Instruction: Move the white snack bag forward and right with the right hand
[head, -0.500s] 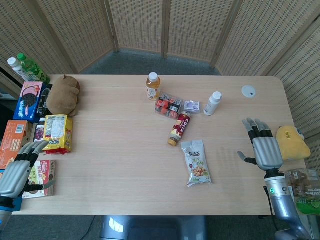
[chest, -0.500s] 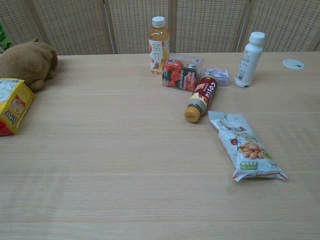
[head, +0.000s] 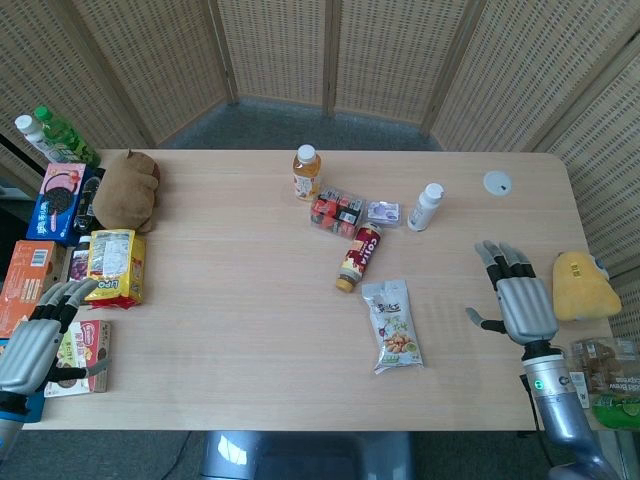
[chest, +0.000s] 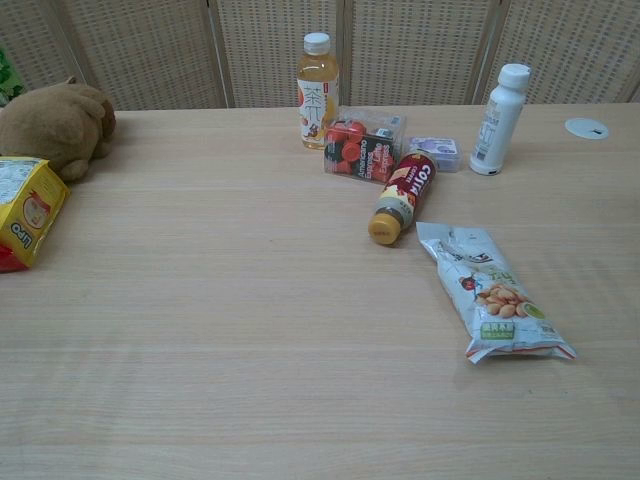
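The right hand (head: 522, 300), fingers spread and empty, is edging leftward over the tabletop (head: 240, 320) toward the white snack bag (head: 392, 326), which is lying untouched near the tipped red bottle (head: 359, 257).

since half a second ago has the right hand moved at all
Yes. The right hand has shifted left, away from the yellow plush toy and toward the white snack bag.

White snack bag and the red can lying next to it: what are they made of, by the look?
White snack bag: likely thin plastic film, glossy; it lies flat, wrinkled, with crimped end seams. Red can: rigid cylinder on its side with a printed wrap and yellow plastic-looking cap; whether the body is plastic, metal or card can't be told.
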